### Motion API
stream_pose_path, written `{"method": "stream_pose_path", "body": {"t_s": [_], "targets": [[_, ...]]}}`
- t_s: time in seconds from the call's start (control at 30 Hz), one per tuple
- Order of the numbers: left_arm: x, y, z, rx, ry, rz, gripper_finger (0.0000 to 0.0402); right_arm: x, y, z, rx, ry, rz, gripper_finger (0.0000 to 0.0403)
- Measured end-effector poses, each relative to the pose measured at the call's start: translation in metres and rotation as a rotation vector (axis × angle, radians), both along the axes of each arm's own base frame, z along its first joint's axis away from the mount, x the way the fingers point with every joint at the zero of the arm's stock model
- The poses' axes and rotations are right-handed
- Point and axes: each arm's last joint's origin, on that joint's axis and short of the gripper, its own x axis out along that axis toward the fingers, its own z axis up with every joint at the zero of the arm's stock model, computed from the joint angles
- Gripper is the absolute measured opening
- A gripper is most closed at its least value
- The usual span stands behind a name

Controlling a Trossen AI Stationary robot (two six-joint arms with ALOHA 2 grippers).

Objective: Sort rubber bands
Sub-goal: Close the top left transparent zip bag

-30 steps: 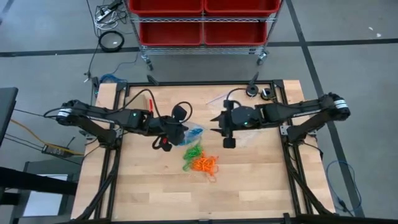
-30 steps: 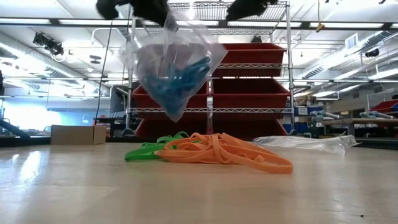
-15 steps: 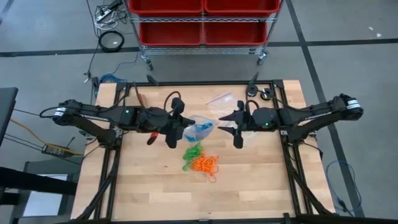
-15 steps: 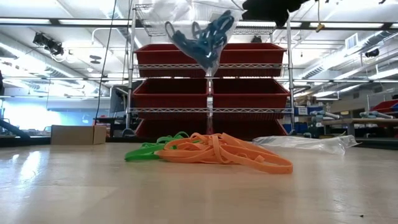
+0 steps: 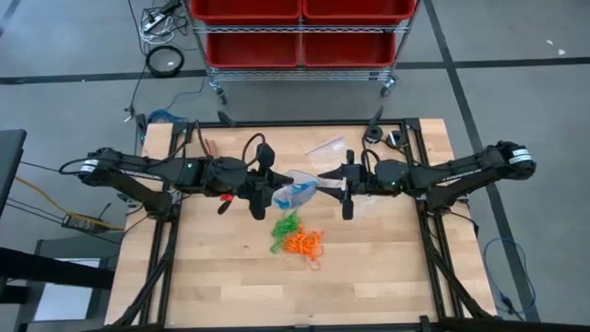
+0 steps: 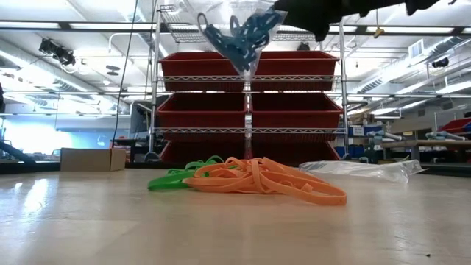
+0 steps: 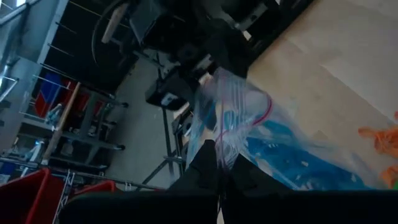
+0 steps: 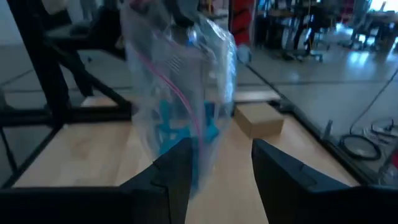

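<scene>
Left gripper [image 5: 267, 191]: jaws clamped on edge of clear plastic zip bag [image 5: 297, 188], bag held in air above table. Blue rubber bands [image 6: 239, 38] inside bag; blue batch judged sorted.

Table centre: green rubber bands [image 5: 286, 224] and orange rubber bands [image 5: 304, 243] loose, touching, in one heap; not yet bagged.

Right gripper [image 5: 345, 188]: fingers parted, empty, just beside bag's other edge. Second clear bag [image 6: 360, 168] flat on table, appears empty.
</scene>
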Motion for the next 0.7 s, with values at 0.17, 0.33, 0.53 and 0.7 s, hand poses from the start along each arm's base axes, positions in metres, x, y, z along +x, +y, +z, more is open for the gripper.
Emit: {"method": "stream_pose_path", "body": {"t_s": [0.17,0.33,0.53,0.7], "targets": [[-0.0012,0.0002,-0.0031,0.002,0.033,0.001,0.0,0.0035,-0.0025,0.0026,0.002,-0.046,0.03,0.0139],[-0.0009,0.0001,-0.0032,0.001,0.03,0.001,0.0,0.0044,-0.0027,0.0037,0.001,-0.063,0.066,0.0116],[-0.0014,0.0002,-0.0043,0.003,0.042,0.001,0.0,0.0042,0.0002,0.0027,-0.049,-0.048,0.086,0.0015],[-0.0041,0.0006,-0.0102,0.013,0.11,0.001,0.0,0.0048,0.0016,0.0032,-0.08,0.013,0.098,0.0002]]}}
